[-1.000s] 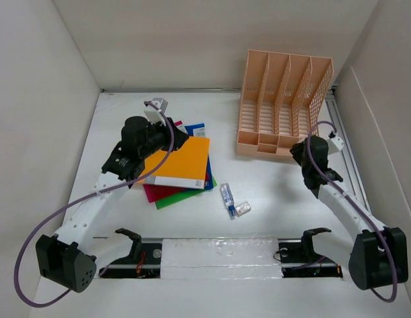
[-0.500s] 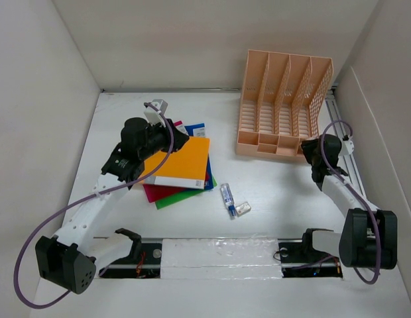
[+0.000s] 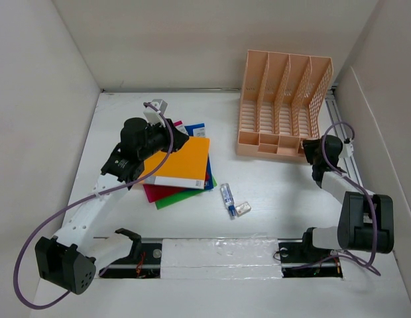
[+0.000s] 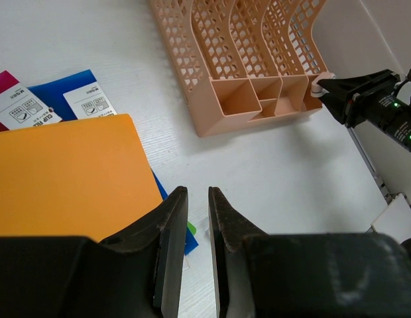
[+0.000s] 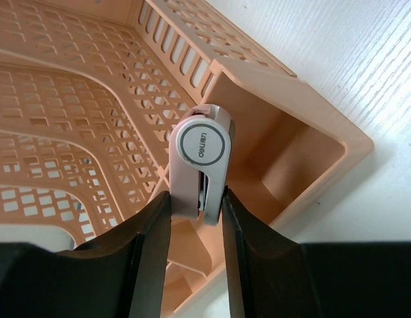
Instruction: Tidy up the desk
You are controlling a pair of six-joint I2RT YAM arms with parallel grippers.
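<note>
One taped metal rail (image 3: 219, 255) runs along the near edge of the large flat white desk (image 3: 278, 189). The desk fills the floor of the scene between plain white walls.

Two small items lie mid-desk, a little beyond the rail. One is a blue-and-white tube (image 3: 227, 197) lying flat. The other is a stubby white piece (image 3: 242, 209) just beside the tube's near end, on its right.

Several flat folders lie in a fanned stack left of centre:
- A green folder (image 3: 182, 197) and a magenta folder (image 3: 152, 192) stick out at the near side, underneath.
- A blue folder with white labels (image 3: 195, 129) shows at the far side.
- An orange folder (image 3: 182, 161) lies on top.

Left gripper (image 4: 195, 191): it hangs over the right edge of the stack. Its jaws stand a narrow slit apart with nothing between them, and bare desk and a strip of folder show through the gap.

Right gripper (image 5: 192, 199): it is at the right of the desk, beside the near right corner of the rack. It is clamped on a pale pink oblong gadget (image 5: 200, 159) with a round white end cap ringed in grey. The gadget is held at the small box compartment at that corner. Whether it touches the compartment wall cannot be told.

One peach-coloured slotted plastic file rack (image 3: 285, 99) stands on the desk at the far right. Its tall latticed dividers run toward the far wall. A row of small open box compartments lines its near side.
</note>
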